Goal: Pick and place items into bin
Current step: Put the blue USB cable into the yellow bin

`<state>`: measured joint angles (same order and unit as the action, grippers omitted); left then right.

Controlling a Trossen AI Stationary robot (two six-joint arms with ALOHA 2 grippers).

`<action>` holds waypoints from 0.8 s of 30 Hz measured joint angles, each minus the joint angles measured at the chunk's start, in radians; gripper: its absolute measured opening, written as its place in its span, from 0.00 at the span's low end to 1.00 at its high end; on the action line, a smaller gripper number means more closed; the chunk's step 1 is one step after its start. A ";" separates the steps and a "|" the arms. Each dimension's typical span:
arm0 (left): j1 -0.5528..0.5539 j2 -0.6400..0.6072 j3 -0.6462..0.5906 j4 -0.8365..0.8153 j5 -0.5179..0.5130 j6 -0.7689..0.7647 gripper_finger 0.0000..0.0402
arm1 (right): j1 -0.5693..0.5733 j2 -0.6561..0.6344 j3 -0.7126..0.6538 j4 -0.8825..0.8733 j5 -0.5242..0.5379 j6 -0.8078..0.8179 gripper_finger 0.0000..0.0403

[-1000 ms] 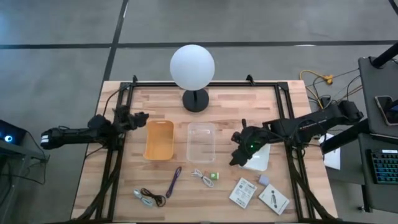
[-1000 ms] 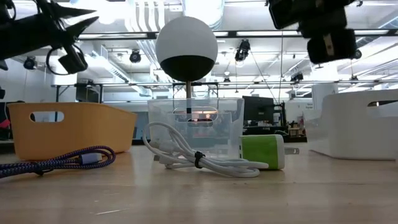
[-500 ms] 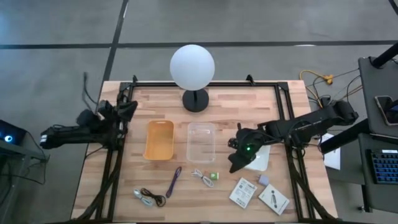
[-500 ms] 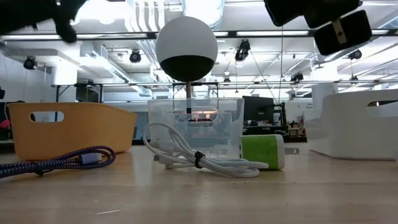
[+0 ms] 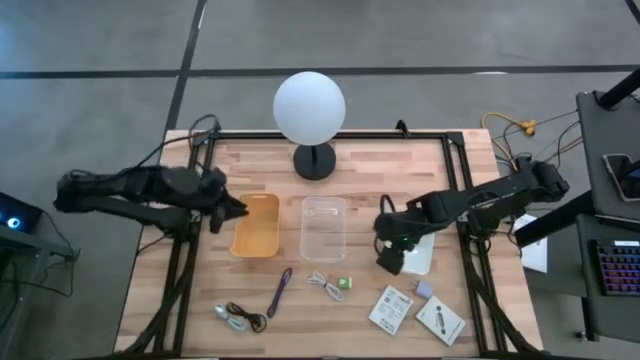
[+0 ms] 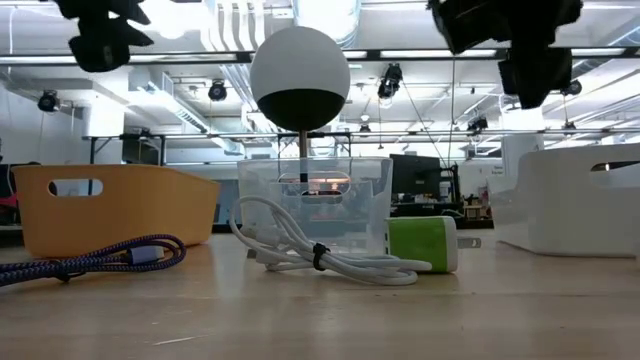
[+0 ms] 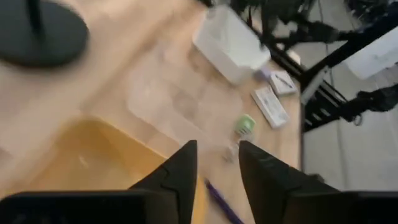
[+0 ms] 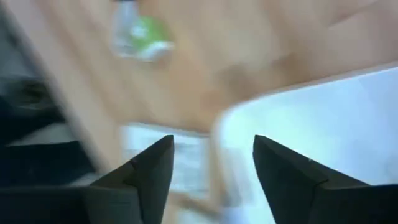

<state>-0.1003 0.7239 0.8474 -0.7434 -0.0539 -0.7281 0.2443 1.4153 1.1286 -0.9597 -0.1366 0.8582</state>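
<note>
My left gripper (image 5: 226,210) hangs open in the air at the left edge of the orange bin (image 5: 256,224); nothing is between its fingers (image 7: 214,163). My right gripper (image 5: 390,257) hangs open over the near left corner of the white bin (image 5: 418,254), also with nothing between its fingers (image 8: 214,163). On the near part of the table lie a purple strap (image 5: 279,292), a dark coiled cable (image 5: 240,318), a white cable (image 5: 324,283) with a green cube (image 5: 345,285), a grey cube (image 5: 424,289) and two white packets (image 5: 390,308).
A clear bin (image 5: 324,227) stands between the orange and white bins. The white globe lamp (image 5: 310,105) stands on its black base at the table's far middle. Black frame rails run along the left and right table edges. Bare wood lies between the bins and the items.
My left arm has folded upward and swung its gripper from the table's far left toward the orange bin, tipping it from about level to slanting down. My right gripper has stayed over the white bin's left edge and has tipped more steeply downward.
</note>
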 joint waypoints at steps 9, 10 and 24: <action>-0.550 0.476 0.189 -0.034 -0.445 -0.625 0.17 | 0.103 -0.124 -0.061 -0.135 0.250 -0.104 0.59; -0.574 0.543 0.221 -0.071 -0.447 -0.704 0.16 | 0.118 -0.145 -0.079 -0.136 0.268 -0.104 0.59; -0.577 1.111 0.588 -0.193 -0.134 -1.049 0.42 | 0.188 -0.398 -0.297 -0.130 0.323 -0.102 0.59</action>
<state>-0.6770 1.8353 1.4350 -0.9365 -0.1876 -1.7774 0.4328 1.0171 0.8312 -1.0895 0.1869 0.7563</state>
